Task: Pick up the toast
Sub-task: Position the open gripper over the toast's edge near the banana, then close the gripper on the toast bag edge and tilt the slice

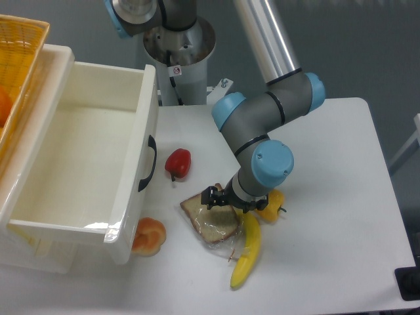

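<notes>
The toast (pixel 211 223), a tan slice with a brown crust in clear plastic, lies flat on the white table (pixel 328 197) near the front. My gripper (pixel 215 199) is low over the toast's upper right edge, its dark fingers at the crust. The fingers are small and dark; they are open, not shut on the slice.
A banana (pixel 247 251) lies against the toast's right side. A yellow bell pepper (pixel 272 206) sits under the wrist. A red pepper (pixel 178 163) is behind the toast, a round bun (pixel 149 235) to its left by the open white drawer (pixel 141 164). An orange basket (pixel 16 59) is far left.
</notes>
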You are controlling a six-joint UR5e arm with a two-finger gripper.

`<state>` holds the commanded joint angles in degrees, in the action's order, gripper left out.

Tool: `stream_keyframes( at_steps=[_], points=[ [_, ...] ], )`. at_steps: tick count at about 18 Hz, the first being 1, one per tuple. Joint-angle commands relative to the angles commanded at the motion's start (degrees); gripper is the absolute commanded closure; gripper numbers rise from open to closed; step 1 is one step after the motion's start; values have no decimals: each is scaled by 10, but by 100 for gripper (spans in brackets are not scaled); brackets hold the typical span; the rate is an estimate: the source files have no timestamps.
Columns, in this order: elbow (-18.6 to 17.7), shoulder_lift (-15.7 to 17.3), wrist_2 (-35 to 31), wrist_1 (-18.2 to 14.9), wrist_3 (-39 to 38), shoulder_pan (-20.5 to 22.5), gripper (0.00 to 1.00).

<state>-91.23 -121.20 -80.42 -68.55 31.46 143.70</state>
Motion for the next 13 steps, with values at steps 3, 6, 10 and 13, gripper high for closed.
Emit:
stream_keyframes(
  at_steps=[3, 6, 10, 13],
  points=[
    [-4, -1, -1, 1, 1, 0, 0],
    [-3, -1, -1, 1, 2, 0, 0],
    [2, -3, -1, 1, 4, 3, 0],
    [0, -3, -2, 1, 4, 3, 0]
  ],
)
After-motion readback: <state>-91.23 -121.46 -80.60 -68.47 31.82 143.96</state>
